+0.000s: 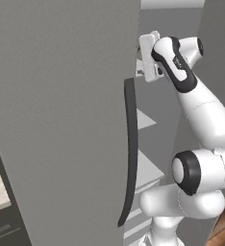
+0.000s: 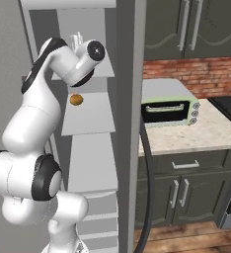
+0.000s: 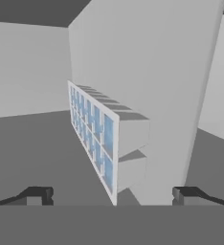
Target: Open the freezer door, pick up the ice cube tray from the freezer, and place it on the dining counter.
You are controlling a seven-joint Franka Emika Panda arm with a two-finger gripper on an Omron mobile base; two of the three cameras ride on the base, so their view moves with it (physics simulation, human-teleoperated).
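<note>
You will find the freezer door [image 1: 61, 120] swung open and occupying the left and centre of the left base view, its long dark curved handle [image 1: 130, 153] running down the middle of the frame; it stands aside so that the arm has free passage into the freezer [image 2: 88, 123], whose light grey shelves step down the centre-left of the right base view. The arm reaches up from the bottom of both base views toward the upper shelves, placing the hand at the level of the tray. At the right of the right base view a pale green toaster oven [image 2: 169, 111] sits on a stone-topped cabinet [image 2: 196, 136], clear of the work. A small brown item [image 2: 76, 99] rests on a shelf just below the wrist. The ice cube tray [image 3: 95, 136] is inside the freezer, at the centre of the hand view, its grid of blue-white compartments presented edge-on because the hand is rolled. The gripper [image 3: 114, 195] at the bottom of the hand view has its fingers spread wide and holds nothing; they straddle the tray's near end, a likely preparation for closing on it.
</note>
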